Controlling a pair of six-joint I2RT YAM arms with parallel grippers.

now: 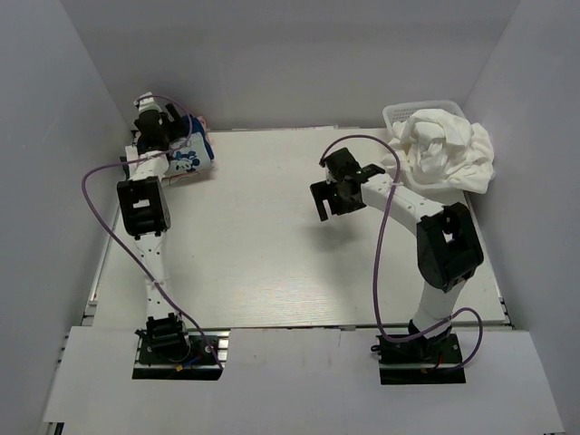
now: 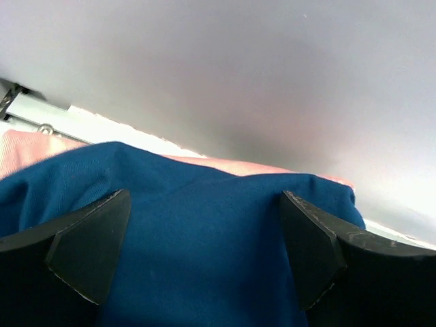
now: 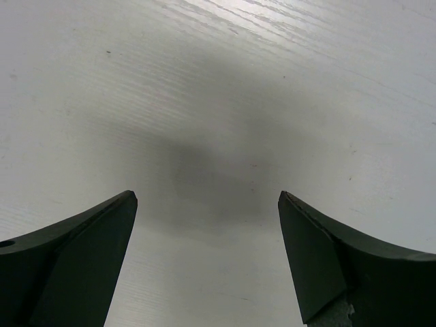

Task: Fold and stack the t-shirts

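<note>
A folded navy blue t-shirt [image 2: 204,225] lies on top of a pink t-shirt [image 2: 24,146] at the table's far left corner. In the top view this small stack [image 1: 192,156] shows blue cloth and a cartoon print. My left gripper [image 1: 170,136] hovers right over the stack, its jaws wide apart above the navy cloth [image 2: 204,238], holding nothing. A heap of crumpled white t-shirts [image 1: 444,149] fills the basket at the far right. My right gripper [image 1: 331,198] is open and empty above the bare table middle [image 3: 208,204].
The white mesh basket [image 1: 405,111] stands at the far right corner under the white heap. Grey walls close in the table on the left, back and right. The left arm's purple cable [image 1: 95,195] loops out to the left.
</note>
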